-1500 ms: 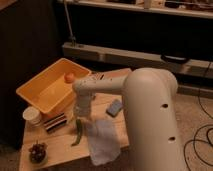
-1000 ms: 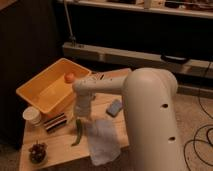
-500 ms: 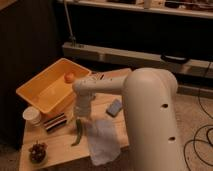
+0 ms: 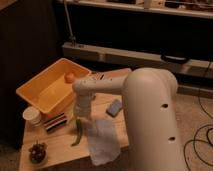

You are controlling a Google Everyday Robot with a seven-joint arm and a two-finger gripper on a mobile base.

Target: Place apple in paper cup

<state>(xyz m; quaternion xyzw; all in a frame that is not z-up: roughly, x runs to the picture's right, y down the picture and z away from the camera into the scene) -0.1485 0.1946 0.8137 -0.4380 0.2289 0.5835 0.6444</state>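
One wooden table (image 4: 56, 146) in a dim room: gripper (image 4: 80, 118) (grasp unclear) low beside the yellow bin (image 4: 47, 92), apple (image 4: 69, 77) inside.

Tool (image 4: 80, 116) low beside yellow bin (image 4: 46, 91); bin wall crowds paper cup (image 4: 33, 115); above seemingly open.

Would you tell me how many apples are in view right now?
1: the apple lies inside the yellow bin, near its far corner. Others may be hidden behind the arm. The gripper hangs over the table beside the bin.
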